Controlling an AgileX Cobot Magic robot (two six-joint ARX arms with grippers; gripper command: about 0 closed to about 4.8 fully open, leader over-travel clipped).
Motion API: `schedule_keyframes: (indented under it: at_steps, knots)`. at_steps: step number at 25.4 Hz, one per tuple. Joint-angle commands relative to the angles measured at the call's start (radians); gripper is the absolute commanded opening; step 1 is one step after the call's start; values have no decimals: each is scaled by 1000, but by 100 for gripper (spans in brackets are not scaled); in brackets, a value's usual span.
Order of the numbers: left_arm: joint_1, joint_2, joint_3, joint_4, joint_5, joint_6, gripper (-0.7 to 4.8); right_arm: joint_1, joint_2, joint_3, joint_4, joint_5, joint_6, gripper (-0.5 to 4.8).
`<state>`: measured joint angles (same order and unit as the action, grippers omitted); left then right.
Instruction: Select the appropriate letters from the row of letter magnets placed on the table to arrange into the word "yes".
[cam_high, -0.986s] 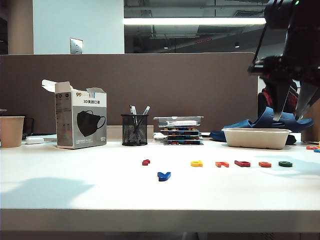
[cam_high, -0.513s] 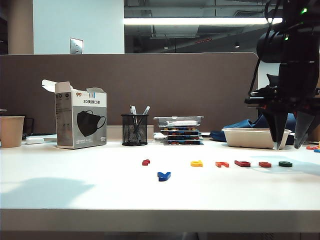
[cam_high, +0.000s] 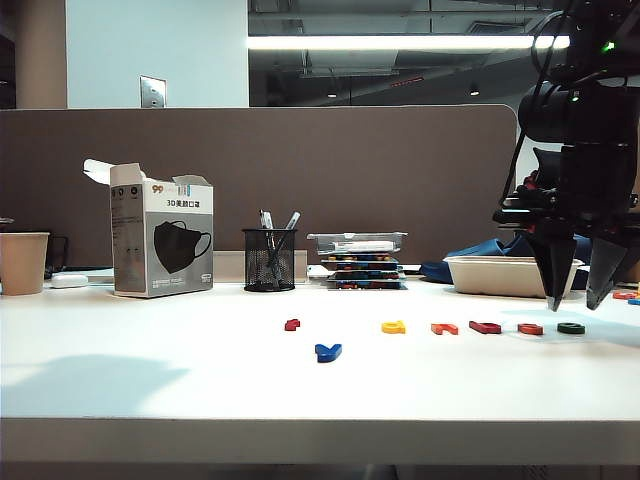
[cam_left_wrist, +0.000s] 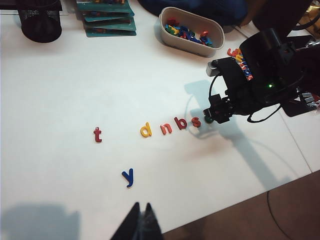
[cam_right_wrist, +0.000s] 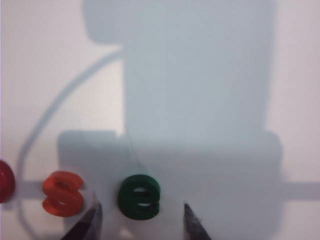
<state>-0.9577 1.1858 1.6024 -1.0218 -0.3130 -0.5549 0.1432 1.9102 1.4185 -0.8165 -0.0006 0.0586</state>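
blue y (cam_left_wrist: 128, 177) sat pulled forward of the letter row. green e (cam_right_wrist: 139, 196) unpicked, between spread fingers of right gripper (cam_right_wrist: 140, 220); orange-red s (cam_right_wrist: 62, 193) beside it. left gripper (cam_left_wrist: 141, 225) clenched, empty, high above the table.

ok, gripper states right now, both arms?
Left gripper: shut, holding nothing, above the table's near edge.
Right gripper: open, empty, fingers straddling the green e at the row's right end.
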Motion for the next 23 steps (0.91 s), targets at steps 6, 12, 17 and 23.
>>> schedule_keyframes:
  at_steps: [6, 12, 17, 23]
  knots:
    - [0, -2, 3, -3, 3, 1, -5, -2, 31, 5, 13, -2, -11, 203]
    - [0, -2, 3, -5, 3, 1, -5, -2, 45, 5, 13, -3, -11, 203]
    - [0, -2, 3, -5, 3, 1, -5, -2, 57, 5, 9, -4, -11, 202]
    - [0, -2, 3, -5, 3, 1, -5, -2, 57, 5, 13, -3, -11, 198]
